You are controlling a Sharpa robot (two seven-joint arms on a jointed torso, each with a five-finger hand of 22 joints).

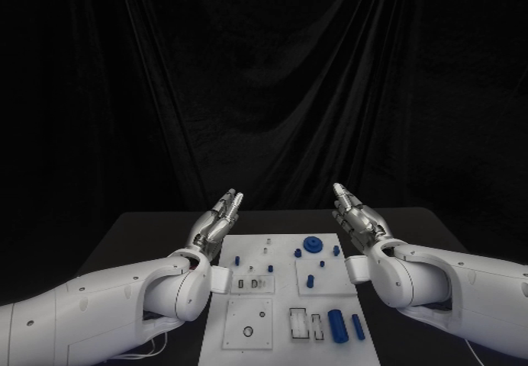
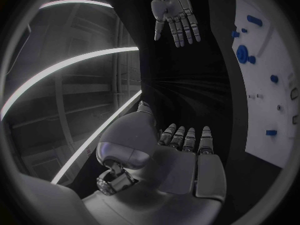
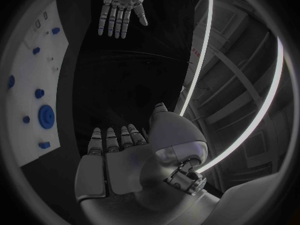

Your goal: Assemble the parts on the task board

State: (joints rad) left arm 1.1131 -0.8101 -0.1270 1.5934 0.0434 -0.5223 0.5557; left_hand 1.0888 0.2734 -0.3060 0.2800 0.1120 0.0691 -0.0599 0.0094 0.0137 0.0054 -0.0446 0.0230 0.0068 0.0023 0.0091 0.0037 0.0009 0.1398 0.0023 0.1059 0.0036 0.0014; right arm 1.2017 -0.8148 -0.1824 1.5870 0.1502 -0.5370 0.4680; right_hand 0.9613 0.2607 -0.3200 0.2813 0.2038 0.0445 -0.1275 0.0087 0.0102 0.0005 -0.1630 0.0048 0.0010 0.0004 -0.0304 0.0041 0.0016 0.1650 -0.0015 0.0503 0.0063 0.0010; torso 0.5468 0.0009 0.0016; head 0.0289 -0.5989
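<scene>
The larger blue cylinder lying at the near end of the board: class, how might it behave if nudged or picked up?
The blue cylinder lies on its side, so a nudge would probably roll it. Its smooth, round look suggests a slippery pinch. It seems rigid and light.

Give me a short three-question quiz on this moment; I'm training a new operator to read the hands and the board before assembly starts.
1. True or false: the left hand is holding a blue part.
2. Multiple choice: where is the blue gear-like disc on the task board? A) far end, toward the right hand B) near end, toward the left arm C) off the board, on the black table.
3. Fill in: the two long blue cylinders lie at the board's ____ end, on the robot's right side.

Key: 1 false, both hands are raised beside the board, fingers extended, holding nothing; 2 A; 3 near.
</scene>
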